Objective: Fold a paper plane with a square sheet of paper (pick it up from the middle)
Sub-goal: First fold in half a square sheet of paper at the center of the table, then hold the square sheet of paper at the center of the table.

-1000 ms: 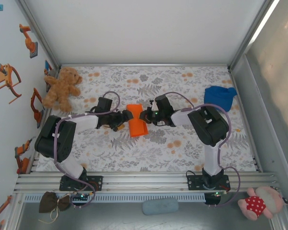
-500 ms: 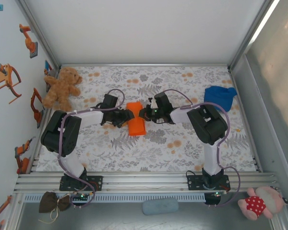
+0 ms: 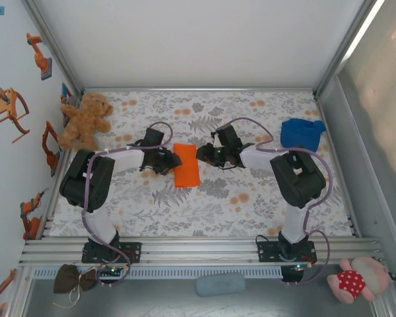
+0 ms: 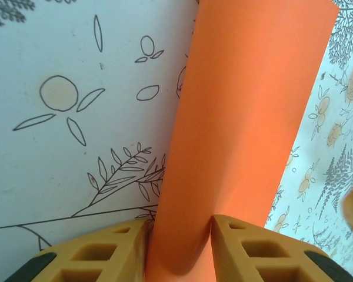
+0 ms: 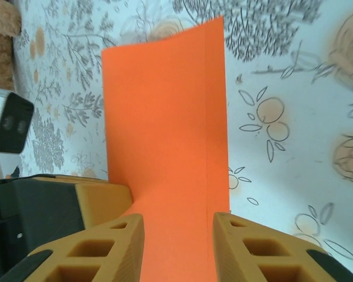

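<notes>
You have one orange paper (image 3: pixel 185 165), folded to a narrow rectangle and lying mid-table on the flowered cover (image 3: pixel 251 205). There is also one teddy bear (image 3: pixel 86 122) at the far left and one blue cloth (image 3: pixel 302 132) at the far right. Two grippers flank the paper: the left gripper (image 3: pixel 169 160) at its left edge, the right gripper (image 3: pixel 202 156) by its far right corner. The right jaws stand apart over the paper. In the left wrist view the paper fills the gap between the fingers (image 4: pixel 100 252); whether they pinch it cannot be told.
</notes>
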Motion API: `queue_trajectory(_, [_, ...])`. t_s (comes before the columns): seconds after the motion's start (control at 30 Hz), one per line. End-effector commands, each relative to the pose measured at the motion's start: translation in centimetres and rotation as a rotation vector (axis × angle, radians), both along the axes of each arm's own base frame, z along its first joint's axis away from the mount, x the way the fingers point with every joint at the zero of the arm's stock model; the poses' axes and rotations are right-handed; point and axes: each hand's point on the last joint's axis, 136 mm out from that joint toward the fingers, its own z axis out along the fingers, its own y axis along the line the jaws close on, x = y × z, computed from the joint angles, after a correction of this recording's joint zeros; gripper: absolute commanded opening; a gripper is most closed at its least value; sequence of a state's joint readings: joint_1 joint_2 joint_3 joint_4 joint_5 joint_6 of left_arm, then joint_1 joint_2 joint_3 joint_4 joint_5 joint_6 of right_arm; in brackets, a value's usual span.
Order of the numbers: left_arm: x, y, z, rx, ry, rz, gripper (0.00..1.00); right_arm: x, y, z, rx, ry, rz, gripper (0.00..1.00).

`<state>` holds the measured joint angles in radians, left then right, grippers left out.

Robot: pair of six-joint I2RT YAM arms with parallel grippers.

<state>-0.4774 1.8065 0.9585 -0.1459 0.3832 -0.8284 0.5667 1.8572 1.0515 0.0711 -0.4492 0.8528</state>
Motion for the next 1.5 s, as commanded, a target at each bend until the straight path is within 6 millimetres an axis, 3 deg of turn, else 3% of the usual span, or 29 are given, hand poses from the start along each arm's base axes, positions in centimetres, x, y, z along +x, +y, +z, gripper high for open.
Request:
queue_trajectory(0.0, [-1.9, 1.2, -3.9, 0.122, 0.099, -0.009, 0.36, 0.6, -1.7, 0.9, -0.091, -0.059, -0.03, 0.35])
queue_trajectory(0.27, [-4.2, 1.8, -8.0, 0.308, 0.234, -0.031, 0.37, 0.5, -2.2, 0.8, -0.116, -0.061, -0.03, 0.35])
queue_trajectory(0.53, [-5.5, 2.0, -10.2, 0.384, 0.303, -0.068, 0.41, 0.5, -2.8, 0.4, -0.14, -0.059, -0.021, 0.35])
queue_trajectory(1.13, [-5.7, 1.1, -11.5, 0.413, 0.34, -0.184, 0.44, 0.4, -2.7, 0.0, -0.13, -0.043, 0.007, 0.35])
queue_trajectory(1.47, [-5.6, 1.0, -12.1, 0.423, 0.361, -0.192, 0.46, 0.2, -1.6, -0.3, -0.088, -0.023, 0.047, 0.34])
